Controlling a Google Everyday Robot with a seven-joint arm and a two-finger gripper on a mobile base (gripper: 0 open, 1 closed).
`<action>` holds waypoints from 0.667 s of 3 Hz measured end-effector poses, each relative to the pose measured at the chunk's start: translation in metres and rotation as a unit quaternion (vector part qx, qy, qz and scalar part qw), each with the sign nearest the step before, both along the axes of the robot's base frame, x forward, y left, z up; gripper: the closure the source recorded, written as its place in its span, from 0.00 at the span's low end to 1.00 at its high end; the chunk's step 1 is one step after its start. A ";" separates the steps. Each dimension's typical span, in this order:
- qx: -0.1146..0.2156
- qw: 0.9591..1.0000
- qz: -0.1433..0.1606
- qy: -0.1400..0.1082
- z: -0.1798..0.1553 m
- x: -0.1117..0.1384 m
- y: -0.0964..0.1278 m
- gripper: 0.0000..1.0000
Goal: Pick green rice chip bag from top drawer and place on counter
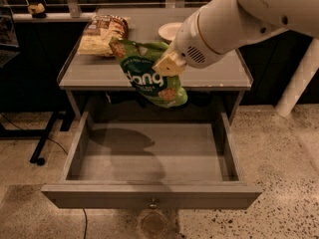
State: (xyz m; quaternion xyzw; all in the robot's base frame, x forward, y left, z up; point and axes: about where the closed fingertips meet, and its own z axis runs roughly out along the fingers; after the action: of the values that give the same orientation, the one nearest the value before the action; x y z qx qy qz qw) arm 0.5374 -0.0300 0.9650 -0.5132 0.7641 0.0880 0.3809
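The green chip bag (pixel 148 76) hangs in the air at the front edge of the desk (pixel 94 76). Its top is above the desk surface, and its bottom dangles over the back of the open drawer (pixel 149 195). The gripper (pixel 168 65) is clamped on the bag's right side near the top, so the bag droops and tilts below the grasp. Holding it high on the edge probably lets the loose body clear the desk's lip on the way over. The bag is crinkly and glossy, puffed with air, with white lettering on a dark round patch. It is likely light and easy to crush. The drawer is a wide, shallow grey box pulled fully out, with the bag's shadow on its floor and a small metal knob (pixel 153 202) on its flat front. The desk top is flat, matte grey. Farther back on it lie a brown-and-yellow bag (pixel 102 34) and a pale round bowl (pixel 172 30), with bare space in front of them for a landing spot. The smooth white arm (pixel 239 19) reaches in from the upper right over a speckled floor (pixel 279 153).
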 end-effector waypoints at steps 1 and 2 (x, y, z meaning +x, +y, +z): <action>0.007 1.000 -0.007 0.000 -0.001 0.000 0.002 1.00; 0.011 1.000 -0.023 -0.013 0.004 0.013 -0.004 1.00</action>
State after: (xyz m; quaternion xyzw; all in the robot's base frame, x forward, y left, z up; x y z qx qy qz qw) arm 0.5505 -0.0342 0.9692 -0.4923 0.7697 0.0813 0.3983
